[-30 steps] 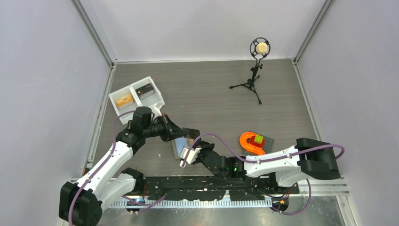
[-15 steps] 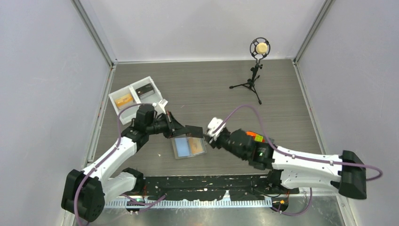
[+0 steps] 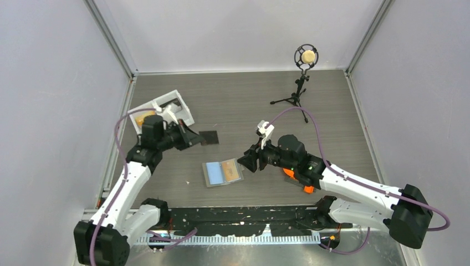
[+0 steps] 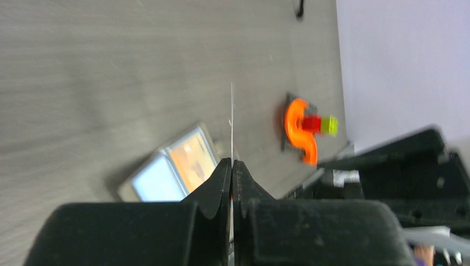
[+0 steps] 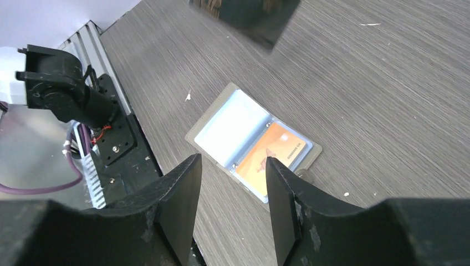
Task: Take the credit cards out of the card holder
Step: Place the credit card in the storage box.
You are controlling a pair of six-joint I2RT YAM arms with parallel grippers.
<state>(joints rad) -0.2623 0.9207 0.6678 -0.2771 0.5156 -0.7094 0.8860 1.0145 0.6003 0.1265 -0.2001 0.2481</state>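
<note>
Near the open card holder [image 3: 222,172], right tool [image 3: 248,162] apart, left tool [image 3: 192,138] farther off, clamped on dark card [image 3: 209,137]

1. Place: robotics lab, enclosed test cell.
2. Table [image 3: 249,105]: grey wood-grain top, walled on three sides by plain pale panels [image 3: 233,33] in aluminium framing [image 3: 111,37].
3. Left arm [image 3: 128,185] and right arm [image 3: 354,188], white and black, bolted to a black mounting plate [image 3: 233,213] at the table's near edge.
4. Microphone [image 3: 306,57] on a tripod, at the table's far right.

White arm links [image 3: 130,185], black joints [image 3: 291,147], purple cables [image 5: 33,190], black wedge-shaped pincer fingers [image 5: 180,205]
</note>
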